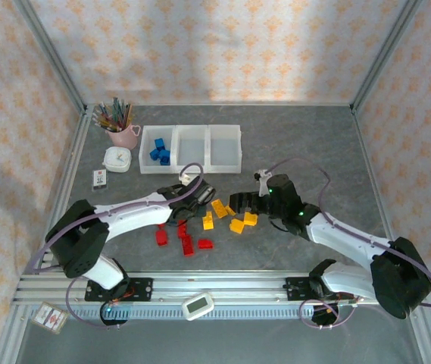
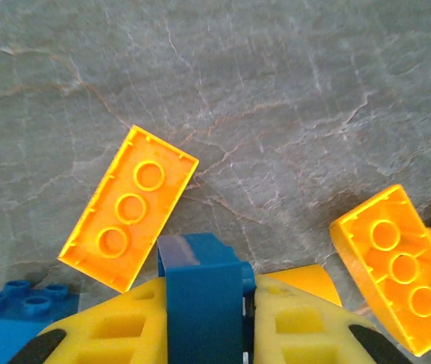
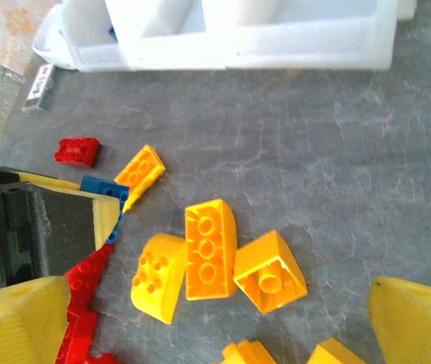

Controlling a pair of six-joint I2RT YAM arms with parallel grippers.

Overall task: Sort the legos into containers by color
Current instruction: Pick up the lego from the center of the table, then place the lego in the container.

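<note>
The left end effector (image 2: 204, 322) pinches a blue brick (image 2: 200, 277), the right end effector (image 1: 245, 202) gapes empty; next, I'd say, a lift to the far-edge bin (image 1: 147, 163) holding blues.

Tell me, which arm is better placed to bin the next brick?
Left. The left gripper is shut on a small blue plastic brick, and the translucent white square bin holding blue bricks stands on that side. The right gripper hangs open, empty, above yellow-orange plastic bricks.

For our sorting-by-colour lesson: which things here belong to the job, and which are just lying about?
Job: red bricks, yellow bricks, blue brick in left claw, white bins.
Lying about: pink pencil cup, small white gadget, small card.
</note>
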